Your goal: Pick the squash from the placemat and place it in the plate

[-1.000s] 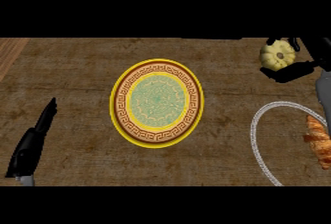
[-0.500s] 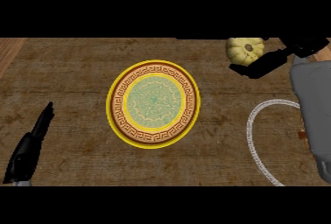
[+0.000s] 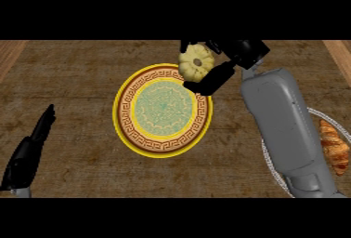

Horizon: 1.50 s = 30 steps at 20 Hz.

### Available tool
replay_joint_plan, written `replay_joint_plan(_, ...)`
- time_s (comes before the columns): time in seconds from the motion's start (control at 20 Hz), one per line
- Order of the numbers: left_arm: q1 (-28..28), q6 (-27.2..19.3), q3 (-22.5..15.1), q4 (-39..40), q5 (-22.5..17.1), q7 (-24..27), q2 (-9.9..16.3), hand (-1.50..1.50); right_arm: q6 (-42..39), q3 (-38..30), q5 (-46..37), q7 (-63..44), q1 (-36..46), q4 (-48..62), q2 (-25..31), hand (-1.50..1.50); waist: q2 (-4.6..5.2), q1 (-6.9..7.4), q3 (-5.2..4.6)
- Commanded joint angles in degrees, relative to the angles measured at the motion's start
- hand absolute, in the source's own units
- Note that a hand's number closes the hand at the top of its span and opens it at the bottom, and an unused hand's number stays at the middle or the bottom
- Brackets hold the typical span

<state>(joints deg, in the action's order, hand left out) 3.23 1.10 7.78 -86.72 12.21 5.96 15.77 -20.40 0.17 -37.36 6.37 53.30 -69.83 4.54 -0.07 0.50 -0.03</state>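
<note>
Right robot hand [image 3: 230, 62] curled around pale yellow squash [image 3: 196, 62] over plate [image 3: 163, 110] far rim, left robot hand [image 3: 29, 151] straight-fingered, resting at lower left

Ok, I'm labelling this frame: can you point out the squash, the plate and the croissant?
squash [image 3: 197, 61], head view: its pale ribbed top, held in the right hand.
plate [image 3: 122, 106], head view: its yellow rim, left side.
croissant [image 3: 333, 145], head view: its brown middle, beside the right forearm.

A single head view is provided, aimed steeply down at the wooden counter [image 3: 82, 139] from above. Both forearms are seen entering from the lower edge. The plate [image 3: 162, 109] is framed near centre. No second view is supplied.
</note>
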Motion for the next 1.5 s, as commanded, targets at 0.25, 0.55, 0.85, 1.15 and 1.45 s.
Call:
replay_joint_plan(0.25,-1.8,-0.1,-0.1,2.2,0.8,0.3,-1.2,0.0,5.4,11.7,2.7,-8.0,5.8,11.0,-4.5,1.5,0.2,0.48,0.0)
replay_joint_plan(0.55,0.2,-0.8,0.1,3.0,2.0,3.4,-1.5,0.0,11.0,20.5,6.0,-2.8,3.7,20.8,-4.5,1.5,0.31,0.8,0.0)
replay_joint_plan(0.85,-1.1,0.6,-0.8,2.0,2.0,2.4,-1.2,0.0,21.2,25.2,19.8,-13.5,7.6,28.9,-4.5,-1.5,0.56,2.59,0.0)
replay_joint_plan(1.15,-1.5,1.6,-0.2,1.3,1.5,0.1,-0.9,0.0,27.7,27.0,28.1,-8.9,6.4,26.5,-4.5,-1.5,0.28,1.47,0.04)
replay_joint_plan(1.45,-0.9,2.1,1.8,1.4,0.3,1.7,0.3,0.0,33.8,16.3,33.8,-3.6,6.1,29.0,-4.5,-1.5,0.36,0.79,0.06)
